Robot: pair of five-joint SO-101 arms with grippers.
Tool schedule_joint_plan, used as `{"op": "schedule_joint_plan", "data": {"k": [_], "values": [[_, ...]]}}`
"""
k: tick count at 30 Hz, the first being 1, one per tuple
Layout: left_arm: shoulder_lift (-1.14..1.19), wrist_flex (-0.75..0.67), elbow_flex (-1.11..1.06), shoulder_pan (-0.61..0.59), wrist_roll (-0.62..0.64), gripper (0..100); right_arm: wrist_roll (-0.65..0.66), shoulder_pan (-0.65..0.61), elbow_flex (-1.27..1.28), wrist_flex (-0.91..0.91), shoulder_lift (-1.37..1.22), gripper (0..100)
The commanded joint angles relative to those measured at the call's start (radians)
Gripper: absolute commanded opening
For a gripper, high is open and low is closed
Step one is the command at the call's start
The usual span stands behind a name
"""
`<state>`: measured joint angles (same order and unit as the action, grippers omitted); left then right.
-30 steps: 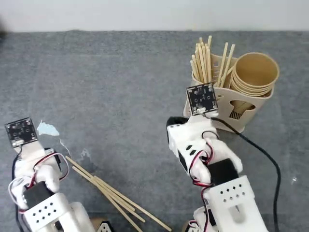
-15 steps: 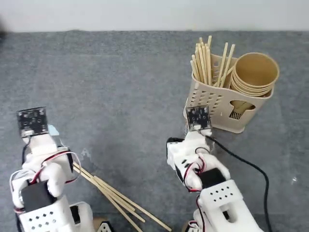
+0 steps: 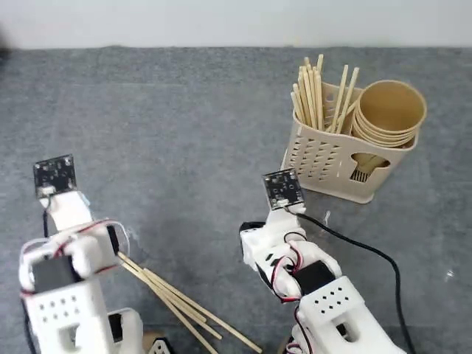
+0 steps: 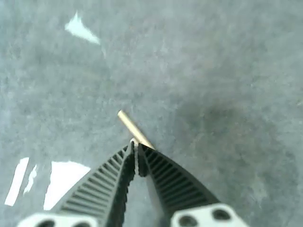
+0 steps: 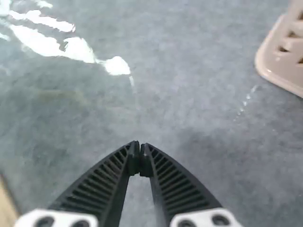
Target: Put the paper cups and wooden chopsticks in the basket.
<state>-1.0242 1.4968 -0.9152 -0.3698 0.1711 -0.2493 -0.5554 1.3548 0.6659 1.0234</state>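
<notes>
A beige basket stands at the back right, holding stacked paper cups and several upright wooden chopsticks. More loose chopsticks lie slanted on the grey mat near the front, between the two arms. My left gripper is shut just over one end of them. A chopstick tip pokes out past the fingertips and runs under one finger. My right gripper is shut with nothing in it, low over bare mat, and a corner of the basket lies beyond it.
A small white scrap lies on the mat beyond the left gripper. A black cable loops from the right arm across the mat in front of the basket. Open mat stretches across the middle and back left.
The right arm has drawn back from the basket toward the front of the table. The left arm has shifted forward and slightly right over the loose chopsticks, which lie where they were.
</notes>
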Motion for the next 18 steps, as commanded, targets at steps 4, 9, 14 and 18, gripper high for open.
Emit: {"op": "schedule_joint_plan", "data": {"k": [4, 9, 14, 18], "values": [[0.287, 0.063, 0.214, -0.137, 0.008, 1, -0.008, -0.214, -0.215, 0.177, 0.015, 2.4], [0.439, 0.061, 0.357, -0.285, 0.005, 1, -0.006, -0.443, -0.227, 0.183, 0.008, 10.7], [0.552, 0.058, 0.409, -0.334, 0.005, 1, -0.025, -0.558, -0.284, 0.179, -0.128, 11.6], [0.614, 0.057, 0.412, -0.334, 0.005, 1, -0.071, -0.641, -0.404, 0.179, -0.360, 12.4]]}}
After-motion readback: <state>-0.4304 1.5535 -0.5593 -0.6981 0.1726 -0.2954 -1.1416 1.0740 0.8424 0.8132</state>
